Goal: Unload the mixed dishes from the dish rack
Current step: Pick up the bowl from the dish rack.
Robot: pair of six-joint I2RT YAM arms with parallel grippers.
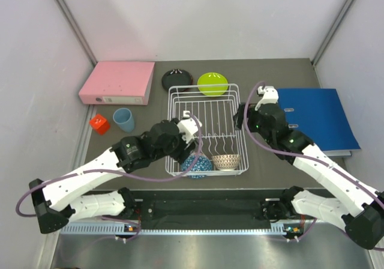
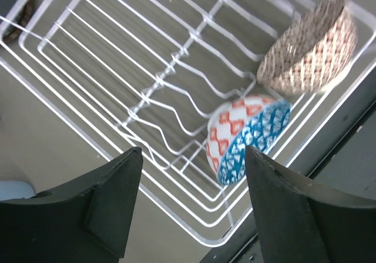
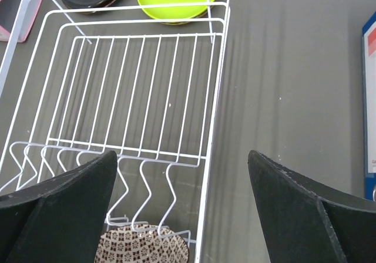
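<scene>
1. My left pincer (image 2: pixel 194 157) hangs over the near-left corner of the white wire dish rack (image 1: pixel 204 87). The fingers are wide apart and hold nothing.
2. The blue patterned ceramic bowl (image 2: pixel 247 140) is just ahead and below, closer to my right-hand finger. It stands on edge between the wavy divider wires, showing its blue outside and orange-and-white inside.
3. Its rim runs diagonally across my gap, so I reckon I'd need to twist the wrist to pinch the wall.
4. The beige patterned bowl (image 2: pixel 311 49) leans just beside it in the near-right corner.
5. My right pincer (image 3: pixel 182 157) hovers above the rack's right rim, also spread wide and empty. The beige bowl is on its side of the rack, toward the near edge, so that arm is nearer for that one.
6. The rest of the rack looks bare. The glossy lime green plate (image 1: pixel 212 83), dark round plate (image 1: pixel 177 80) and pale blue cup (image 1: pixel 124 119) sit on the grey table (image 1: pixel 150 113).
</scene>
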